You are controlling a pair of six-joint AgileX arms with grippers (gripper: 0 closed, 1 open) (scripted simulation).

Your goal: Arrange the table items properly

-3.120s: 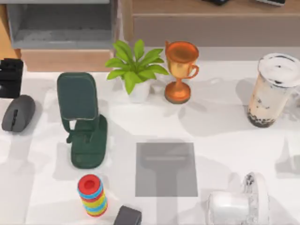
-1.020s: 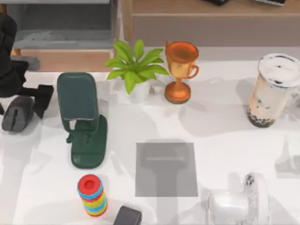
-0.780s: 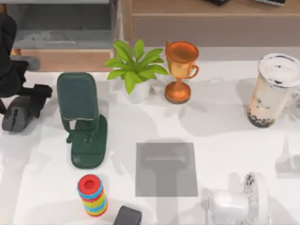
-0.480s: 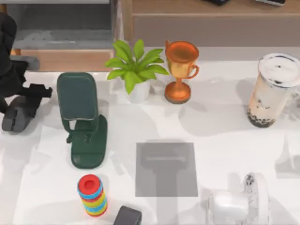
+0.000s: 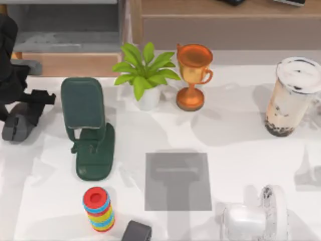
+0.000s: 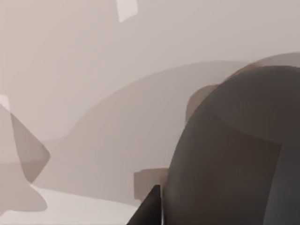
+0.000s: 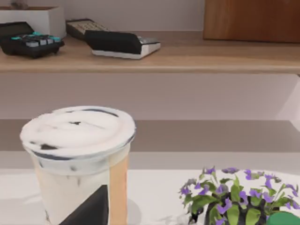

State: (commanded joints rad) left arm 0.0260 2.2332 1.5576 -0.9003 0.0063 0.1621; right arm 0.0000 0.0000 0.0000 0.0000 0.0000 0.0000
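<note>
The left gripper [image 5: 22, 108] sits over the mouse [image 5: 14, 128] at the table's [image 5: 225, 145] far left edge — fingers straddling it, though whether they grip it I cannot tell. The cup [image 5: 291, 98] stands far right, beyond the trophy [image 5: 193, 75].

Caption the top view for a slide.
Left claw over the mouse at the table's left edge; milk-tea cup stands far right.

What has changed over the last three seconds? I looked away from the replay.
The left hand came in from the table's left edge and settled over the mouse, its fingers straddling it; whether it grips yet cannot be told. The mouse has barely shifted, if at all. The cup, trophy, plant, green stand and ring stack stayed put.
</note>
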